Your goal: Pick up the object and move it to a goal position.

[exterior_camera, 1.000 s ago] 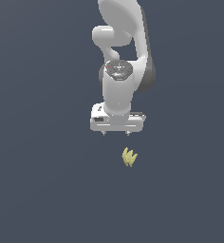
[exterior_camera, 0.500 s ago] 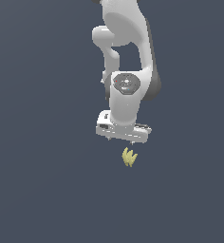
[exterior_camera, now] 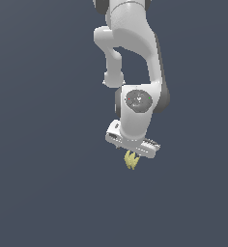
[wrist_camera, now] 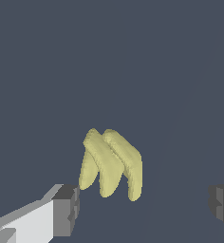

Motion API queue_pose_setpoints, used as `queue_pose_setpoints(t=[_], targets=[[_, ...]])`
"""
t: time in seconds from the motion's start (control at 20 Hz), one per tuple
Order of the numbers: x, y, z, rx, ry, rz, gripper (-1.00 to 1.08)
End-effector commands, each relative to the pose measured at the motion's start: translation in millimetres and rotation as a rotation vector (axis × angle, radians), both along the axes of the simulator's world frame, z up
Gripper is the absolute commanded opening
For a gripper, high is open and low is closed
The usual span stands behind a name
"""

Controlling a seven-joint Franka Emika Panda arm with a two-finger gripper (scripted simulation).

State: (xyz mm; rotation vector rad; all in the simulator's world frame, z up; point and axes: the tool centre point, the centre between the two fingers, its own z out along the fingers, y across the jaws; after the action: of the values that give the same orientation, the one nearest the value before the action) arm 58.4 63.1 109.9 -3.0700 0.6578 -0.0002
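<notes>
So the end effector (exterior_camera: 132,153) dropped down and tilted over the object (exterior_camera: 131,160) since a second ago; wide open, holding nothing, pads (wrist_camera: 66,210) straddling it. Not grasp-ready yet.

Wide gap between the spread fingers (wrist_camera: 66,209); the banana bunch (wrist_camera: 111,163) sits within it, nearer one finger.

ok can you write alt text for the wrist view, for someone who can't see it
A small pale-yellow object with several pointed, finger-like lobes lies on a plain dark grey surface, between the wide-open jaws of the gripper. One grey fingertip sits close beside the object; the other shows only at the picture's edge, well clear of it.
</notes>
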Motion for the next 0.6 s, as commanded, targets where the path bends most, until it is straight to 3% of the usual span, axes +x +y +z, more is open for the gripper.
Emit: queue_pose_setpoints(t=[0.0,0.55], targets=[[4,5,-6,-0.001,0.000,-0.043,1.00],[11,16,-19,-0.002,0.001,-0.126,1.00]])
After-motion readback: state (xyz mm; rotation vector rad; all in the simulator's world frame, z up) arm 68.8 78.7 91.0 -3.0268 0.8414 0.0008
